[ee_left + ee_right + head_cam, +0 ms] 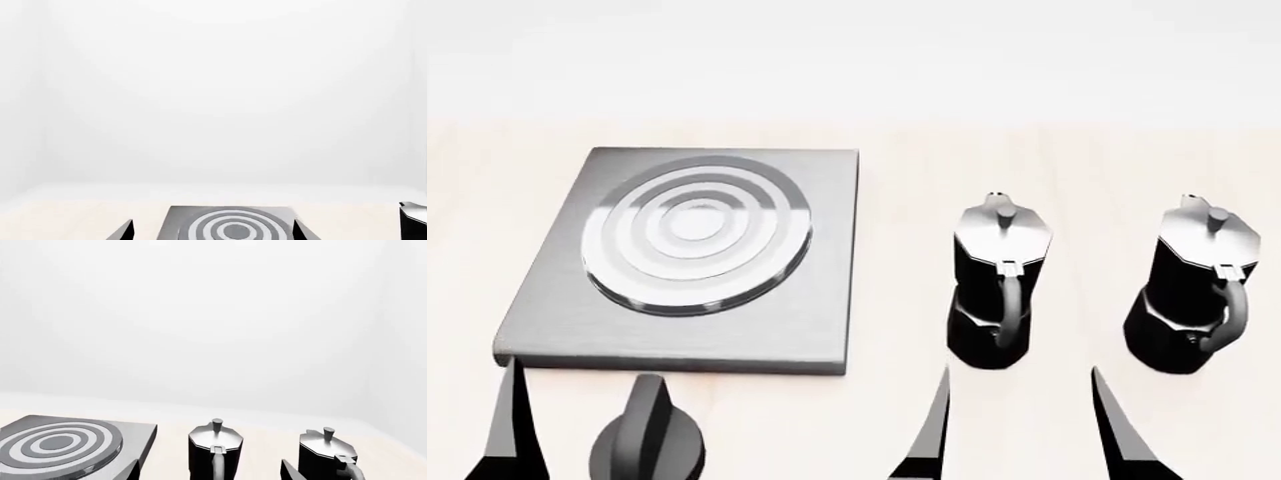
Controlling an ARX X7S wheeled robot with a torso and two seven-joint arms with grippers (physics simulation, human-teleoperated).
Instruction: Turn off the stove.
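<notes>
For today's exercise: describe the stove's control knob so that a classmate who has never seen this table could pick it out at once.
Find the flat grey stove with its ringed round burner, on the left of the pale table. Just in front of its near edge, close to the middle, sits the knob. It is a low black round dial with a raised ridge across it, unlike the two tall moka pots standing to the right.

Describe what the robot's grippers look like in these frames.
Only fingertips show. In the head view, the left gripper shows one and the right gripper two thin, pointed, blade-like fingers, dark grey to black with lighter grey faces. No cables, markings or arm links are visible.
</notes>
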